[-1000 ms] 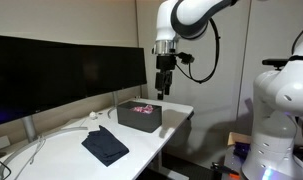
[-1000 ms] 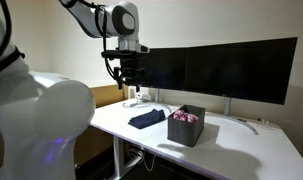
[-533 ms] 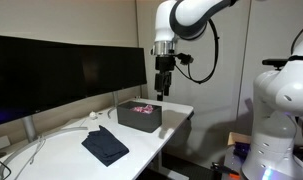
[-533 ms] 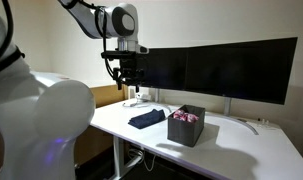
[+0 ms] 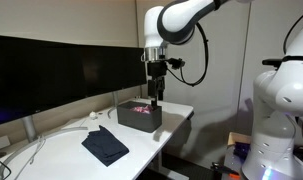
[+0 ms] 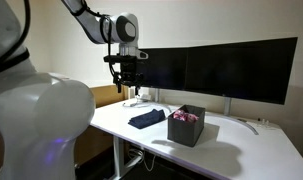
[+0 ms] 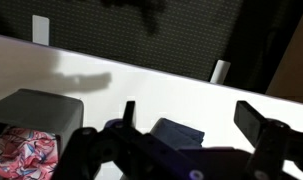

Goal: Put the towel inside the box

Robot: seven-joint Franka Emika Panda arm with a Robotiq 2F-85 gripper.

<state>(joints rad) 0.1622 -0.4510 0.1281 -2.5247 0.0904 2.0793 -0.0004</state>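
**Towel on the tabletop, box right next to it**

So the fingers (image 7: 253,122) are spread wide apart, hanging in the air well above the tabletop (image 5: 141,141) at the end of the arm (image 5: 176,15). From the wrist camera the towel (image 7: 181,132) shows up around 6 o'clock, between the two fingers, lying on the white surface. The box (image 7: 36,105) is over at 8 o'clock in that view. It's open on top with some pink patterned stuff (image 7: 21,158) inside.

In an exterior view the towel (image 5: 104,146) lies at roughly 7 o'clock from the box (image 5: 139,117), near it but with a gap, so they're not touching. White cables (image 5: 36,145) trail off at the towel's 9 o'clock. In an exterior view the towel (image 6: 146,119) sits just beside the box (image 6: 186,128), at its 9 o'clock, a bit rumpled. Big dark monitors (image 6: 221,68) stand along the back of the tabletop behind all of it.
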